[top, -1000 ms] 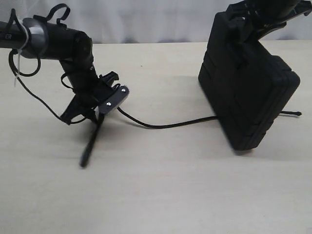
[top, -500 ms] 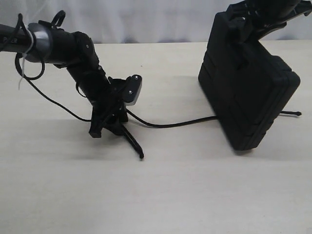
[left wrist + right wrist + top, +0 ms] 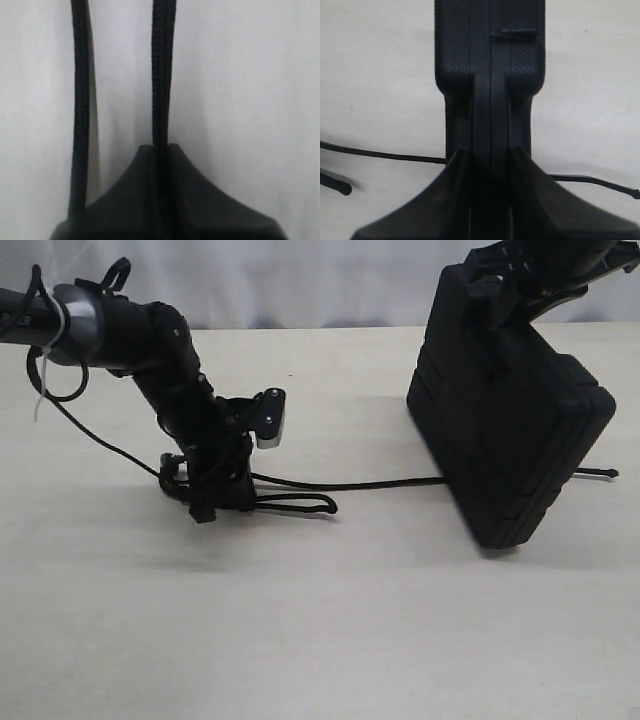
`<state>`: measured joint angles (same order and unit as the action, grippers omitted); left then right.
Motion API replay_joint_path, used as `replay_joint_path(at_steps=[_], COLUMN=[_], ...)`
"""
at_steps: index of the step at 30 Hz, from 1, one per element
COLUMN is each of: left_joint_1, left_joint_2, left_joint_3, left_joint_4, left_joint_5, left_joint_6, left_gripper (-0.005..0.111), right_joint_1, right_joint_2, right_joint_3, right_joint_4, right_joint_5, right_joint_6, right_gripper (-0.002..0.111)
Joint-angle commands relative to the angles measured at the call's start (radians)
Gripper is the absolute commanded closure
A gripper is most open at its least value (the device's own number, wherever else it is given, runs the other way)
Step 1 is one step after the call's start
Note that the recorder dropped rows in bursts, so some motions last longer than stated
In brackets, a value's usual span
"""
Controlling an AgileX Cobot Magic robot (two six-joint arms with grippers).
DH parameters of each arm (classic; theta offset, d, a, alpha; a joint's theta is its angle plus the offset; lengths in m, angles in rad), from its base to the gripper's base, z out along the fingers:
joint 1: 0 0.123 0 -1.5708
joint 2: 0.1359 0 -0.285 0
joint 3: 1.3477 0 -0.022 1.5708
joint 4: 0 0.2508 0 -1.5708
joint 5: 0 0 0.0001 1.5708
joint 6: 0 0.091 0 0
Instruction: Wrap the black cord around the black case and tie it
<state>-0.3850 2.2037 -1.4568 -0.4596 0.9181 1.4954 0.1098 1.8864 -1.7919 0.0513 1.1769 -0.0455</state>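
The left gripper [image 3: 238, 498] sits low on the surface [image 3: 350, 640], toward the left edge. Its jaws are pressed narrow on the black cord [image 3: 370, 483], and the left wrist view shows one braided strand pinched between them with a second strand running alongside, free. From the gripper the cord lies out as a flat, narrow loop on the surface. A single strand goes on toward the right edge and meets the foot of the black case [image 3: 510, 430]. The cord's tip lies past the case, close to the right edge. The right gripper [image 3: 515, 280] is clamped on the upper edge of the case. The case stands tilted near the far right corner, its lower edge at the surface.
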Motion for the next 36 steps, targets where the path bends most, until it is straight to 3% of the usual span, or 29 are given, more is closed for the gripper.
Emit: replay_joint_path(at_steps=[1,6,12,18,25,31,36], left_joint_1=[-0.004,-0.008,-0.083,-0.207,-0.299,-0.352,-0.39], left_joint_2=[-0.059,-0.119,-0.141,-0.141,-0.141,-0.139,-0.137], left_joint_3=[-0.012,-0.014,-0.014,-0.014,-0.014,-0.014,-0.014], left_joint_4=[-0.189,-0.394,-0.399,-0.289,-0.189,0.007,0.036], left_joint_5=[0.043,-0.021,-0.225,-0.54,-0.878,-0.948,-1.011], left_joint_6=[-0.005,-0.005,-0.005,-0.005,-0.005,-0.005,-0.005], left_gripper=[0.107,0.107,0.107,0.107,0.107,0.107,0.107], right_joint_1=[-0.004,-0.004,-0.004,-0.004,-0.004,-0.004,-0.004], right_joint_2=[0.003,0.003,0.003,0.003,0.003,0.003,0.003], right_joint_3=[0.004,0.004,0.004,0.004,0.004,0.004,0.004], right_joint_4=[-0.013,-0.013,-0.006,0.001,0.001,0.015,0.02], right_joint_5=[0.024,0.024,0.024,0.024,0.024,0.024,0.024], right_joint_6=[-0.019,-0.019,-0.019,-0.019,-0.019,-0.019,-0.019], right_gripper=[0.104,0.104,0.104,0.104,0.104,0.104,0.104])
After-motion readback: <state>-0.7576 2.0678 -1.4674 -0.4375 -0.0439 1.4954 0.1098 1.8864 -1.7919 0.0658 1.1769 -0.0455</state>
